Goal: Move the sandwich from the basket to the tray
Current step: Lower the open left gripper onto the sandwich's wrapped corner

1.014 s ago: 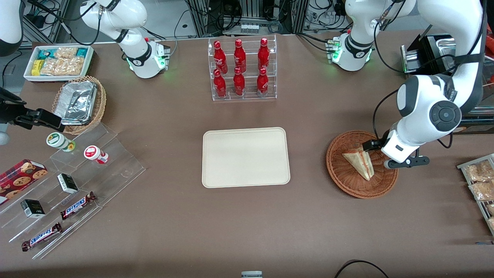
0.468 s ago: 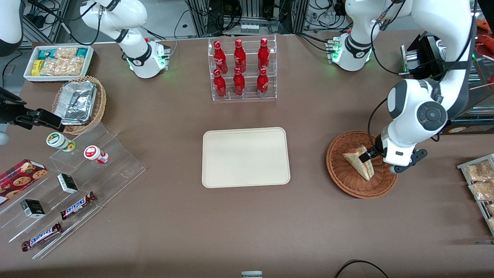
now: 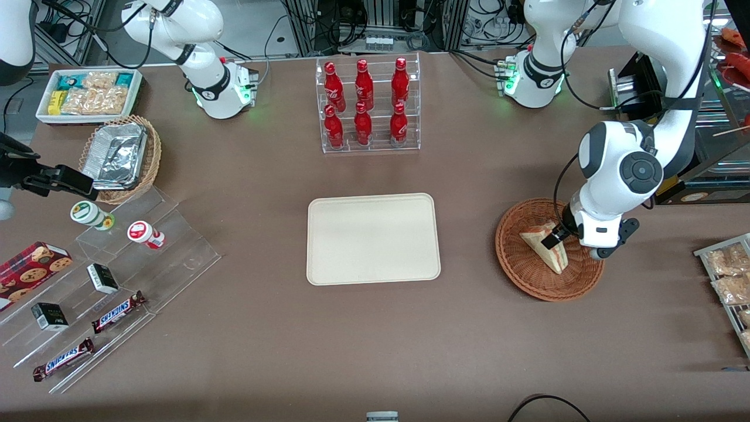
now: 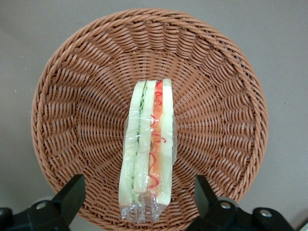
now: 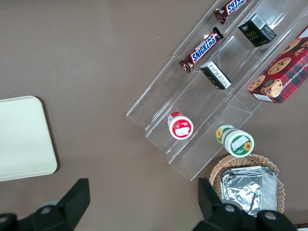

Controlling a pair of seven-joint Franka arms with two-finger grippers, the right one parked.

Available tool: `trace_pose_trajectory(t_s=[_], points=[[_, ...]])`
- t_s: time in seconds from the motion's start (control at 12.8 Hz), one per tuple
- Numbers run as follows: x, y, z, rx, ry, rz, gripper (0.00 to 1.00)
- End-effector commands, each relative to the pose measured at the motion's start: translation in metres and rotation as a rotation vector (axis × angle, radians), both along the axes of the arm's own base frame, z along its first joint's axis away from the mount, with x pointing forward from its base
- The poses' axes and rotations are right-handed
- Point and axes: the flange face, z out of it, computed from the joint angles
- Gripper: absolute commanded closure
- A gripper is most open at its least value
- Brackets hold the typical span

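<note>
Woven reddish-brown basket (image 4: 216,96) held the wrapped sandwich (image 4: 147,154) lying on its side; gripper (image 4: 137,199) hovered just above, its 2 fingers (image 4: 70,195) spread wide, sandwich between them, untouched.

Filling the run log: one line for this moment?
phase: pre-grasp | gripper: open, straddling sandwich | sandwich: in basket | tray: holds no sandwich yet

Six red bottles (image 3: 366,104) in a clear rack (image 3: 370,143)
</note>
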Motion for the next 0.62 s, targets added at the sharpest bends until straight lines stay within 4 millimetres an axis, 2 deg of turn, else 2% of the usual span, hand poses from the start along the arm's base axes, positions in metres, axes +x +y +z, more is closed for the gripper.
trace_pose_trajectory(t_s=[0.0, 0.16, 0.55], points=[[-0.007, -0.005, -0.008, -0.005, 0.002, 0.019, 0.00], [-0.009, -0.013, -0.017, -0.003, 0.019, 0.004, 0.00], [-0.008, -0.012, -0.038, -0.004, 0.039, 0.008, 0.00]])
